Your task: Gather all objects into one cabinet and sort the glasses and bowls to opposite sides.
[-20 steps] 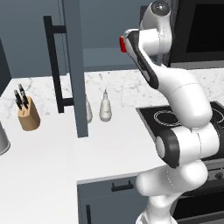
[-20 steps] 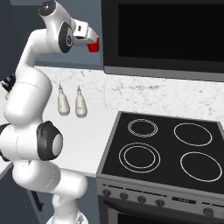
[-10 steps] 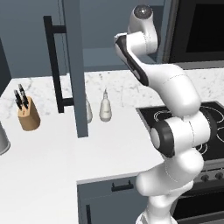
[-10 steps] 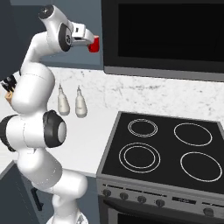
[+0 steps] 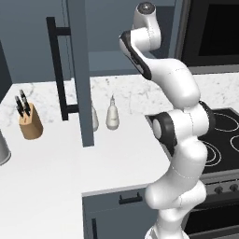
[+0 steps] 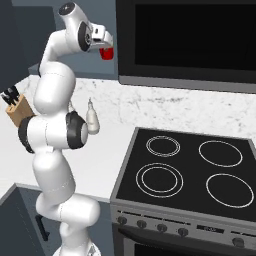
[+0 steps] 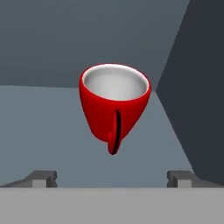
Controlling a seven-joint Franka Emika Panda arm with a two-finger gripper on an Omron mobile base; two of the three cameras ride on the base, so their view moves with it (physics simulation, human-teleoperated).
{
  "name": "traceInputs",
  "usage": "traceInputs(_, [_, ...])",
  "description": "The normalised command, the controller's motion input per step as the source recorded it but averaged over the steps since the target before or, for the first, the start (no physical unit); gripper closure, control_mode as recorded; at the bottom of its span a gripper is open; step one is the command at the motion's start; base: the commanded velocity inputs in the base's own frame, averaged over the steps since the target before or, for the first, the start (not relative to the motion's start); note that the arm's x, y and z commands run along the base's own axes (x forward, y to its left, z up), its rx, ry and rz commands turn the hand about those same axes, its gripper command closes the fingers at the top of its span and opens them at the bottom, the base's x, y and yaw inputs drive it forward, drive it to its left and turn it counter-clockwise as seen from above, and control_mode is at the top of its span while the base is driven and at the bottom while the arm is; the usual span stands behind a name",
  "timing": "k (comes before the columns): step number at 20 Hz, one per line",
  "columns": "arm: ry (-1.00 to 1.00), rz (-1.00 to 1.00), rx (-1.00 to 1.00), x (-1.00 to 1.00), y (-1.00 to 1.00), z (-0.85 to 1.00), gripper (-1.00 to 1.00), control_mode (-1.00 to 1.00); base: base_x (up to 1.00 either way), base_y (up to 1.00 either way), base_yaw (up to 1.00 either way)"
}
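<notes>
A red cup (image 7: 114,105) with a pale inside and a small handle stands on the flat shelf of the slate-blue cabinet (image 7: 39,127), its handle turned toward the hand. My gripper (image 7: 112,177) is open and holds nothing. Its fingertips (image 7: 43,177) sit wide apart just short of the cup, clear of it. The right base view has the same red cup (image 6: 105,53) high up beside the raised hand, at the cabinet's edge next to the microwave. In the left base view the arm reaches up into the cabinet (image 5: 107,60) and hides the hand.
The cabinet's open door (image 5: 79,70) with a black handle (image 5: 58,70) hangs left of the arm. On the white counter are a knife block (image 5: 30,123) and two pale shakers (image 5: 112,114). A black stove (image 6: 190,170) lies to the right under a microwave (image 6: 190,40).
The upper arm and elbow have swung left in the left base view, so the red cup seen there earlier is now behind the arm. The jaws stay wide open.
</notes>
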Motion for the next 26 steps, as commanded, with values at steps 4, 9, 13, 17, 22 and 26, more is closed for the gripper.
traceInputs(4, [0.00, 0.00, -0.05, 0.64, 0.04, -0.20, -1.00, -1.00, 0.00, 0.00, 0.00])
traceInputs(9, [-0.03, 0.00, -0.06, 0.58, 0.07, -0.28, -1.00, -1.00, 0.00, 0.00, 0.00])
traceInputs(13, [0.00, 0.00, -0.03, 0.51, 0.04, -0.22, -1.00, -1.00, 0.00, 0.00, 0.00])
traceInputs(17, [0.00, 0.00, -0.03, 0.35, 0.05, -0.32, -1.00, -1.00, 0.00, 0.00, 0.00])
traceInputs(22, [0.00, 0.00, -0.02, 0.28, 0.05, -0.28, 1.00, -1.00, 0.00, 0.00, 0.00])
traceInputs(26, [0.00, 0.00, 0.00, 0.11, 0.00, -0.33, 1.00, -1.00, 0.00, 0.00, 0.00])
